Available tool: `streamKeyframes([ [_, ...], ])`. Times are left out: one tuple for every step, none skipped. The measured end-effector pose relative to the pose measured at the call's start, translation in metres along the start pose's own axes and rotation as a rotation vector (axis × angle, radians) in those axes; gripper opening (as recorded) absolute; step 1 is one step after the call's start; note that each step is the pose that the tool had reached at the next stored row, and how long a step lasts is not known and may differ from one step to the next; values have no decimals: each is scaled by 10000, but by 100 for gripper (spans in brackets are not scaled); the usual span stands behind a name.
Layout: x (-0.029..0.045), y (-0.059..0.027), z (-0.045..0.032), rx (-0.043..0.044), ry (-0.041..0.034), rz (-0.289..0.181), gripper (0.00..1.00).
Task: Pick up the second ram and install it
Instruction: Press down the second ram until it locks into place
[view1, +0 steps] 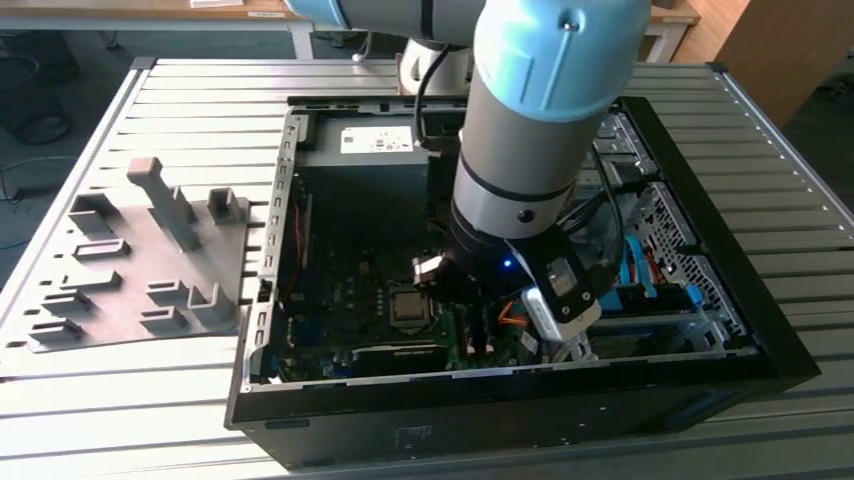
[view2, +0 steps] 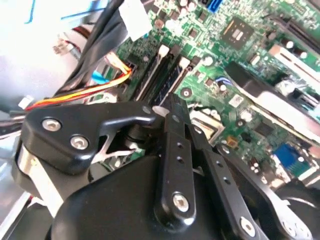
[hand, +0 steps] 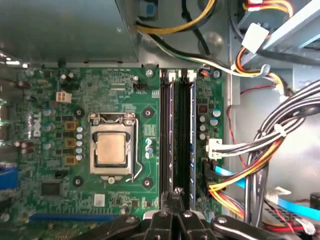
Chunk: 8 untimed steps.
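Green motherboard lies in the open computer case, and the gripper hangs low over it, right at one end of the memory slots. Its two fingers look pressed close together, tips almost touching, with nothing pinched between them.

The second ram seems to be the thin dark strip standing on edge in the slot nearer the coloured wires, but the slots are dark and it is hard to be sure it is all the way down. It runs straight away from the finger tips, which sit just over its near end, not around it.

To do this step well, I think the push should go straight down on the strip's top edge, gently, with no tilt, and stay clear of the wires.
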<state>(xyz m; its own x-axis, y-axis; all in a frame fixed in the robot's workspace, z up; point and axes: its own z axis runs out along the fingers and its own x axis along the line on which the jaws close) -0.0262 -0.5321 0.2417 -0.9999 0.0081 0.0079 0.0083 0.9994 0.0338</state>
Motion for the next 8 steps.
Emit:
streamKeyframes([
  [0, 21, -1, 17, 0, 1, 10],
  [1, 61, 0, 32, 1, 1, 10],
  [1, 106, 1, 46, 1, 1, 10],
  [1, 151, 3, 53, 1, 1, 10],
  [2, 197, 7, 55, 0, 1, 10],
  [2, 242, 8, 59, 0, 1, 10],
  [2, 286, 12, 58, 0, 0, 10],
  [3, 317, 16, 56, -1, 0, 10],
])
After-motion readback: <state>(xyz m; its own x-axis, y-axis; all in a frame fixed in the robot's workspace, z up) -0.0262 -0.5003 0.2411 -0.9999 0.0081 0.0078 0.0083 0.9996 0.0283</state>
